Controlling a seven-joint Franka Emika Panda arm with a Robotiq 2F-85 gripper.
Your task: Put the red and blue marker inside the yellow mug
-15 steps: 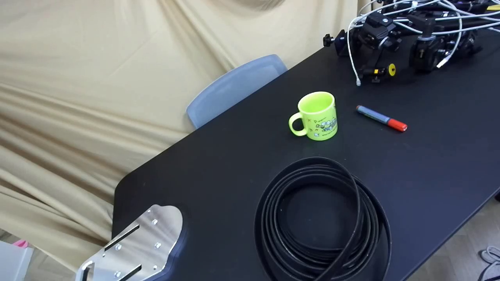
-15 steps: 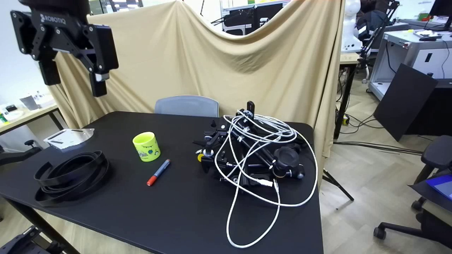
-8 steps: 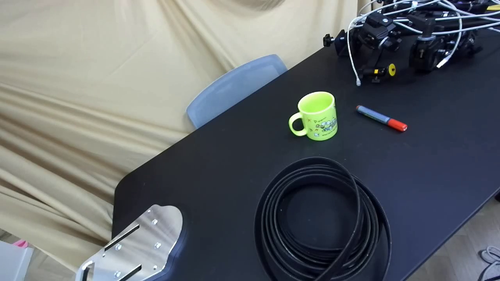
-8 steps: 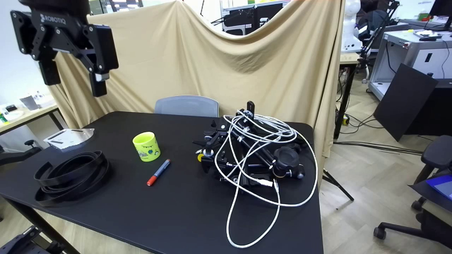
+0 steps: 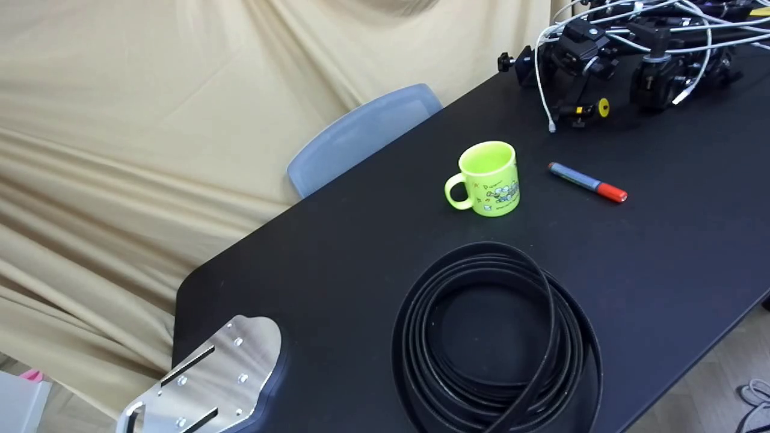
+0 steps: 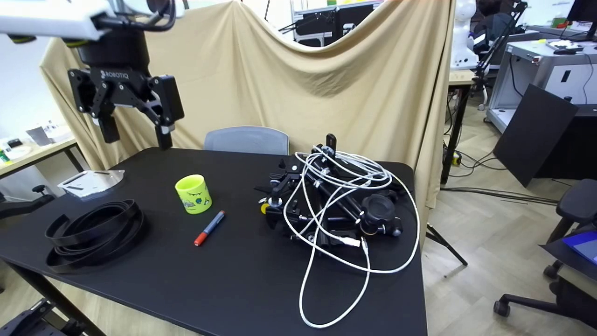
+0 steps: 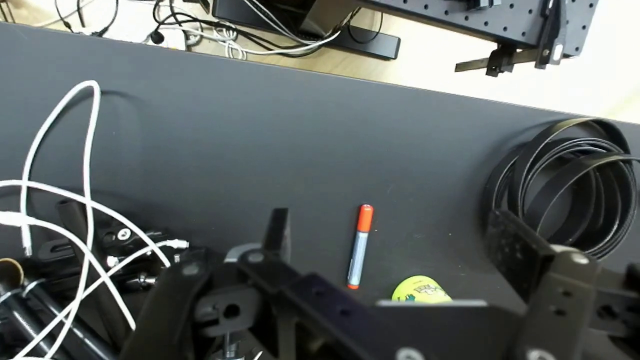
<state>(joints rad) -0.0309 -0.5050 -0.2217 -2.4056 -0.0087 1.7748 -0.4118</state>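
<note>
Moved since half a second ago, in an exterior view: just the claw (image 6: 137, 142), now lower and closer to the yellow mug (image 6: 193, 196), with a white arm (image 6: 51, 18) newly in sight above. No change in mug or marker (image 6: 210, 227). Poised over the black tabletop (image 6: 261, 280): an empty claw, fingers (image 6: 163, 140) spread wide apart. Lying flat near the upright mug without touching: the marker, red cap away from the mug. In the wrist view, seen between the fingers but off-centre, with barrel roughly crosswise to the likely line of closing. Main risk, by judgement: a descent without centring, bringing one finger down onto the marker or against the mug, perhaps toppling it. Also possible: a roll of the round barrel after a one-sided touch, toward the mug or the heap of black stands (image 6: 339, 199). Later, if carried flat and not tilted upright: a marker stranded across the rim instead of dropping inside. If carried too low: a bump to the mug's side. Hard to tell: height over the tabletop, and the mug's mouth, hidden in the wrist view.
</note>
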